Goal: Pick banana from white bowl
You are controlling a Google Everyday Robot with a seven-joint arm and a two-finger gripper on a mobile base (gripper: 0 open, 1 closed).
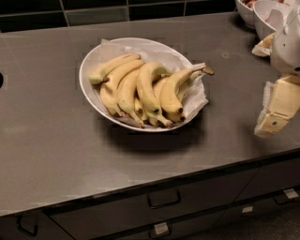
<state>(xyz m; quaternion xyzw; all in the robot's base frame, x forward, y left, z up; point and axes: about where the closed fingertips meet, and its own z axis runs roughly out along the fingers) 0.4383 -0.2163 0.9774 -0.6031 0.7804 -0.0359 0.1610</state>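
While tool (275, 112) hangs at view's right | banana (146, 91) in white bowl (86, 65), well apart from it | tool state: open

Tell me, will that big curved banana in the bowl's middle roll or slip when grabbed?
Likely firm: the banana looks plump. Neighbouring bananas pressed against it in the white bowl should stop rolling, but may shift. The gripper hangs right of the bowl.

View: one camera, set high, looking down and forward over the counter (56, 154).
Facing: the tiled back wall (93, 14); drawers (164, 199) at the bottom edge.
Range: near; white bowl (85, 77) mid-frame.
Arm: gripper (274, 115) at the right edge, above the counter.
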